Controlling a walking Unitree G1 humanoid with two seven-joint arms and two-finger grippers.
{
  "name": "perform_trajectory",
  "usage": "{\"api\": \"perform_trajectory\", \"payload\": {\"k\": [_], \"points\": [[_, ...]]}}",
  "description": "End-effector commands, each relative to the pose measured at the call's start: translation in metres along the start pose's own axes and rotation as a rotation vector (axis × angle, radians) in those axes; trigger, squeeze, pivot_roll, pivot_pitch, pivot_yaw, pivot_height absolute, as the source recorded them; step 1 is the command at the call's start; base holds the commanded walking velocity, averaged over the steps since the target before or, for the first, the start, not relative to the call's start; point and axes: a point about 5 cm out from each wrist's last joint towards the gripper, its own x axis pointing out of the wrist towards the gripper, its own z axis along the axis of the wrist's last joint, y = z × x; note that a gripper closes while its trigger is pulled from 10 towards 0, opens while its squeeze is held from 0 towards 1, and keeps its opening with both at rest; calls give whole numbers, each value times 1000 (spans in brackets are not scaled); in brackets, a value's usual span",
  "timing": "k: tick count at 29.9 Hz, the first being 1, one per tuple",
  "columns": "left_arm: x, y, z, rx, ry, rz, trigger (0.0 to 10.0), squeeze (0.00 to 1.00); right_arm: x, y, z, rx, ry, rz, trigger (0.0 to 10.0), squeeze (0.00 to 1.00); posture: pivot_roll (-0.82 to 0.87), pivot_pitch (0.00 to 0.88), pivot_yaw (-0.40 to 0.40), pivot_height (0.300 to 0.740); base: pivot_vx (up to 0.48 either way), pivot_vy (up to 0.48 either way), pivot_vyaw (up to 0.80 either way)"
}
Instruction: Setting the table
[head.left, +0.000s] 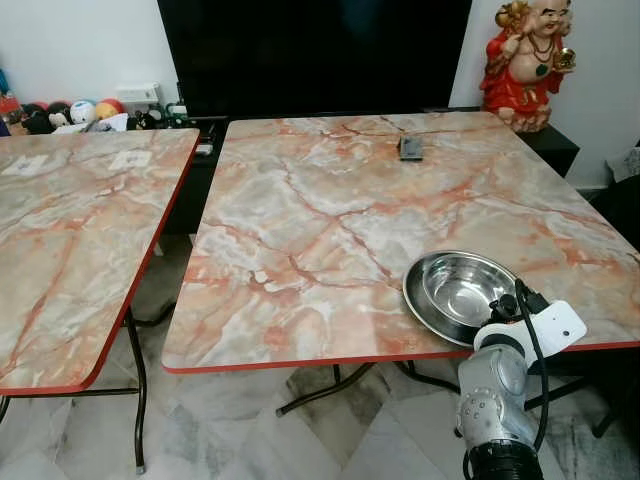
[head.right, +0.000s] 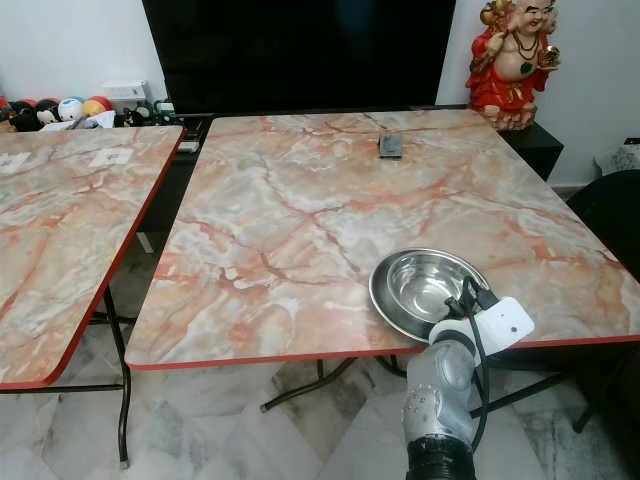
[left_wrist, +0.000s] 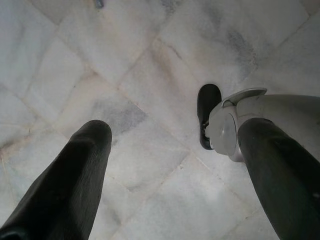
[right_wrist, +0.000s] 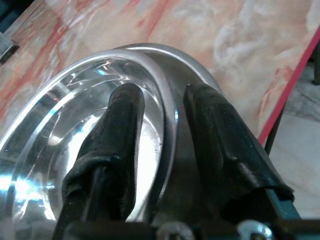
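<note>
The steel bowl (head.left: 460, 293) sits on the marble-patterned table (head.left: 330, 220) close to its near edge, toward the near right corner, with its rim almost at the red edging. In the right wrist view it reads as a shallow, polished bowl with a wide flat rim; whether it is one bowl or two nested I cannot tell. Judge it as light, rigid and slick: thin metal will not give under the pads, and a mirror finish offers little friction, so a loose pinch could let it swivel or slide out. It should survive a drop, but it would clatter and skate on that smooth top.

Your right gripper (right_wrist: 165, 135) is in the right place already: one finger (right_wrist: 117, 145) inside the bowl, the other outside, the rim between them. The gap is open and the pads stand clear of the metal, so do not treat it as clamped on the rim. Close the fingers well over the rim and lift level.

Your left gripper (left_wrist: 175, 165) hangs idle over the pale floor tiles (left_wrist: 150, 65), fingers spread wide.

Further out, a small dark object (head.left: 411, 148) lies near the far edge, a second table (head.left: 70, 230) stands to the left, and a red figurine (head.left: 525, 60) sits beyond the far right corner.
</note>
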Motion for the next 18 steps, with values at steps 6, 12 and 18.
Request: {"api": "perform_trajectory", "payload": {"k": [6,12,18], "points": [[-1,3,-6,-2,30,5,10000,0,-5,3,10,-36,-67,7,10000,0,34,57,21,740,0,0,0],[-1,2,-6,-5,28,7,10000,0,-9,6,32,-135,-197,45,10000,0,28,54,19,740,0,0,0],[-1,2,-5,-4,26,10,10000,0,-14,26,38,-254,-228,238,10000,0,11,50,21,740,0,0,0]]}}
